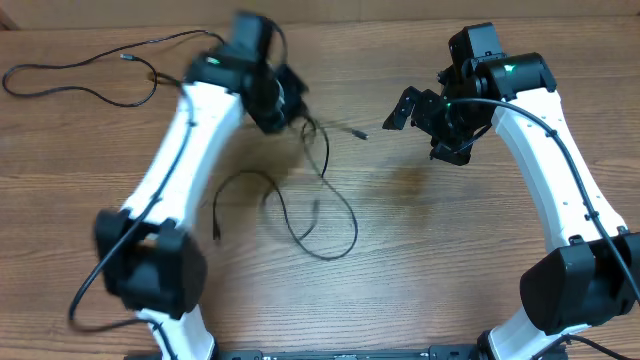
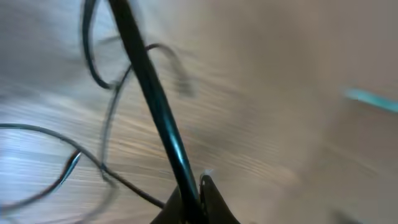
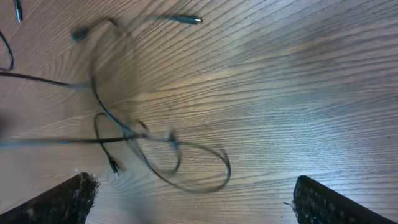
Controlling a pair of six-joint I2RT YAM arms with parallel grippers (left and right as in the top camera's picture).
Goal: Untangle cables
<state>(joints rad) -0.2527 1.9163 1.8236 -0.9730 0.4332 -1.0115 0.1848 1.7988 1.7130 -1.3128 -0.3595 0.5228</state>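
Observation:
A loose tangle of thin black cables (image 1: 318, 205) lies in loops at the table's middle, with a plug end (image 1: 358, 133) pointing right. My left gripper (image 1: 285, 100) is shut on a cable (image 2: 155, 106) that runs up from its jaws (image 2: 194, 198), lifting it above the wood; the view is blurred. More cable loops (image 2: 56, 180) lie below it. My right gripper (image 1: 425, 112) is open and empty, raised to the right of the tangle. In the right wrist view the cable loops (image 3: 186, 168) lie between and beyond its wide-apart fingers (image 3: 193, 199).
Another thin black cable (image 1: 80, 75) lies apart at the table's far left, its plug (image 1: 128, 57) near the back edge. The wooden table (image 1: 450, 240) carries nothing else to the right.

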